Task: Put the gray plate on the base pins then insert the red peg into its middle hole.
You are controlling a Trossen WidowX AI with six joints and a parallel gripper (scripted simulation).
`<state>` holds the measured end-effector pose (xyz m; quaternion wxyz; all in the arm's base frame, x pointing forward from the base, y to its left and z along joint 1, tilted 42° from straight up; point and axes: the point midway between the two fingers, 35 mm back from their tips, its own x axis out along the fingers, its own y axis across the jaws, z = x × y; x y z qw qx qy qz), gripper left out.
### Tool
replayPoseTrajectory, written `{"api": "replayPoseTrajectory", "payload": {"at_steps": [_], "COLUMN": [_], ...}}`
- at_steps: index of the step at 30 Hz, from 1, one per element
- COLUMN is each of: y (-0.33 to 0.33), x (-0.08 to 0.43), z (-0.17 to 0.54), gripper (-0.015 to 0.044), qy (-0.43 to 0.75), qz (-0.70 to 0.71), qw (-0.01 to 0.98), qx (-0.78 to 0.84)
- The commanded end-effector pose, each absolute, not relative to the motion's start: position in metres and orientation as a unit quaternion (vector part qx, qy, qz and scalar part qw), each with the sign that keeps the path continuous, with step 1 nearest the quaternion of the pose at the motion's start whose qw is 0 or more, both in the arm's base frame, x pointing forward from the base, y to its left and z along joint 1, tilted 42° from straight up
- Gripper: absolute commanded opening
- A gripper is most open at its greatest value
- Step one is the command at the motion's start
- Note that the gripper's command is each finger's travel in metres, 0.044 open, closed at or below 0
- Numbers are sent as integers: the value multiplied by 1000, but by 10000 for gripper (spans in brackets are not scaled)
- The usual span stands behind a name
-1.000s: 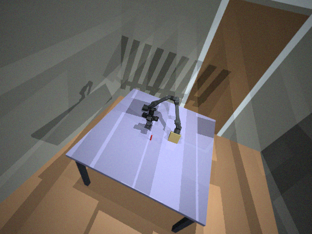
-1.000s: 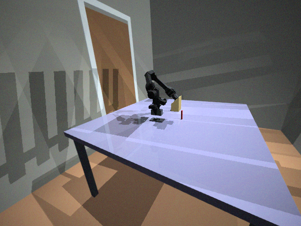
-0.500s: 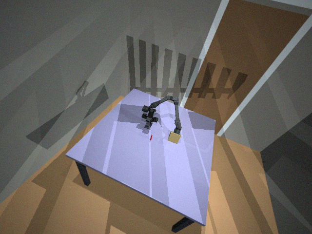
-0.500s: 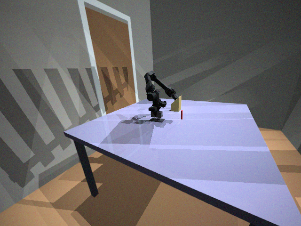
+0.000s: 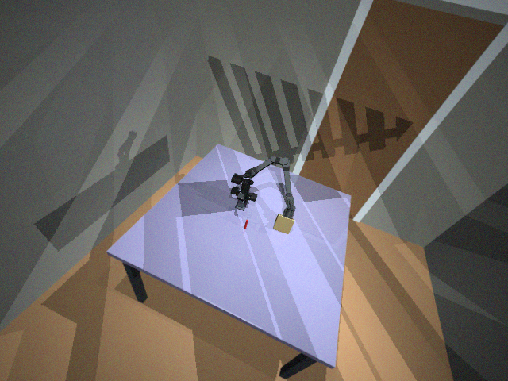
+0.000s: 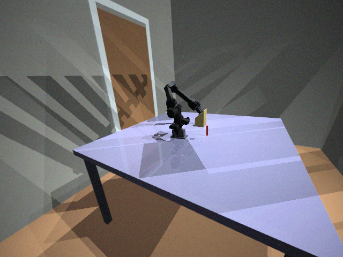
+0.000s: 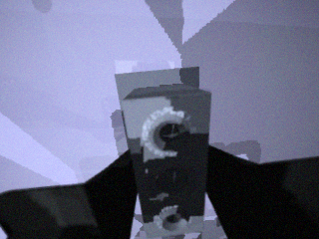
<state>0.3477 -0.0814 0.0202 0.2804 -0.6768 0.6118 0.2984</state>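
Note:
My gripper (image 5: 242, 200) (image 6: 178, 128) (image 7: 170, 166) is shut on the gray plate (image 5: 240, 205) (image 6: 178, 133) (image 7: 194, 117), with a black finger on each side of it. The plate is over the dark base (image 6: 184, 137) (image 7: 150, 82), just above it or touching it. The base's far end shows past the plate's upper edge in the wrist view. Two round holes of the plate show there. The pins are hidden or too dark to make out, so how they sit in the holes cannot be told. The red peg (image 5: 246, 224) (image 6: 207, 130) stands upright on the table, apart from the plate.
A yellow block (image 5: 283, 224) (image 6: 201, 119) is at the other end of the arm, beyond the peg in the exterior view. The lilac table (image 5: 221, 266) (image 6: 249, 166) carries everything, and striped shadows cross it.

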Motion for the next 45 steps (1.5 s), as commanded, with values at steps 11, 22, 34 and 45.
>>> {"api": "replayPoseTrajectory", "payload": {"at_steps": [11,22,34,45], "y": [-81,-81,-28,10], "x": [348,348,347,338], "z": [20,20,76,100], "gripper": [53,341,440,440], "qy": [612,612,609,625], "qz": [299,299,302,265], "qw": [280,280,281,320], "qx": [-677,-677,-677,-661]}}
